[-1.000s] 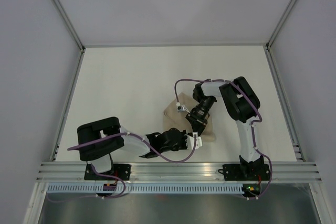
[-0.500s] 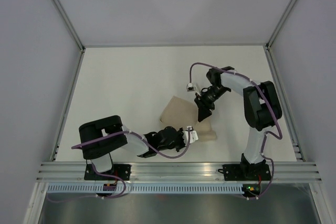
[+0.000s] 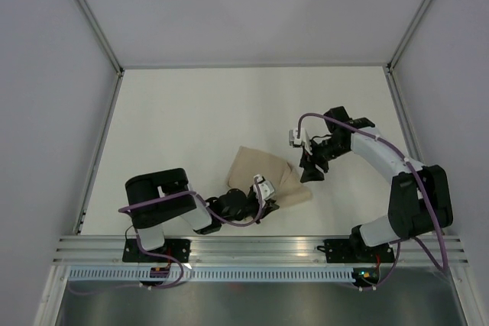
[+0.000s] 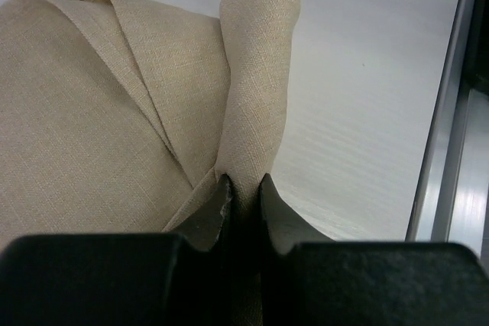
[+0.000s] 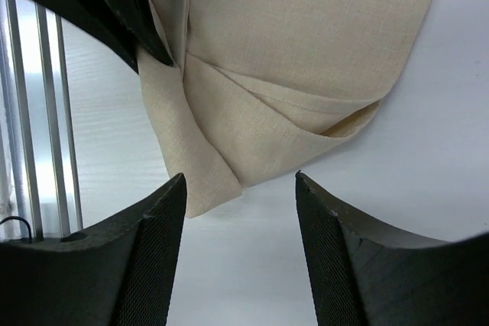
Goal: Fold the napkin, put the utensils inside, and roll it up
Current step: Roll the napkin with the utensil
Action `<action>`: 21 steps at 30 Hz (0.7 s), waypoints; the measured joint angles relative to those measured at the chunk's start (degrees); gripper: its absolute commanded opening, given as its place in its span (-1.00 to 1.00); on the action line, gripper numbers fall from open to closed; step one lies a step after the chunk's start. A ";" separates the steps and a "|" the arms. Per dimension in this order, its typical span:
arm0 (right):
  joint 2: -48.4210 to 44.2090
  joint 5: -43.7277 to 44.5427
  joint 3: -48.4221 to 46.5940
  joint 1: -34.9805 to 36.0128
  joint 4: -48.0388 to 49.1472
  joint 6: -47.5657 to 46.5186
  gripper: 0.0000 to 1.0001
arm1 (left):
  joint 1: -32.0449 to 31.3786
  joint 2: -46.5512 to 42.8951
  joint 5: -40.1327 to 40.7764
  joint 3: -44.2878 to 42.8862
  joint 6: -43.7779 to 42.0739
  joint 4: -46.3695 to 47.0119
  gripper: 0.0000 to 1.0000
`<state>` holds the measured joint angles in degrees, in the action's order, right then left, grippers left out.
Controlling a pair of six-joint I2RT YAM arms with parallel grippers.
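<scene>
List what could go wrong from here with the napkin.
1. The left gripper pinches only a narrow fold of the napkin, and the open right gripper holds nothing; a pull may drag the whole napkin instead of folding it.
2. The napkin's layers lie uneven and creased, so a roll might come out crooked.
3. No utensils show in any view; they could be buried in the folds or get left out.

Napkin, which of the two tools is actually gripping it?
The left tool, which is pinched shut on a raised fold of the napkin. The right tool stands open and holds nothing.
</scene>
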<state>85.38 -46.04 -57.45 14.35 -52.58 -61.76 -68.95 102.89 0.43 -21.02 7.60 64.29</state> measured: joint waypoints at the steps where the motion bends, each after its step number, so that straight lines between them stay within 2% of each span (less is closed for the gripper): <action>1: -1.18 0.15 1.22 0.15 0.42 -0.87 0.32 | 0.00 0.52 0.11 0.31 0.83 1.31 -0.95; 5: -7.06 2.40 8.50 3.26 4.76 -3.30 0.36 | 0.09 2.14 0.48 1.57 4.72 5.84 -0.95; 10: -17.51 6.29 20.76 11.80 13.60 -2.75 0.43 | 0.22 2.45 0.44 2.10 7.32 7.04 -0.95; 21: -19.41 9.92 23.37 18.01 22.27 -1.51 0.45 | 1.79 3.06 -2.43 2.05 9.51 7.76 -0.95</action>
<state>65.98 -36.12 -34.09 32.36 -30.30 -63.26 -67.16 105.95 -2.00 -18.96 17.10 72.05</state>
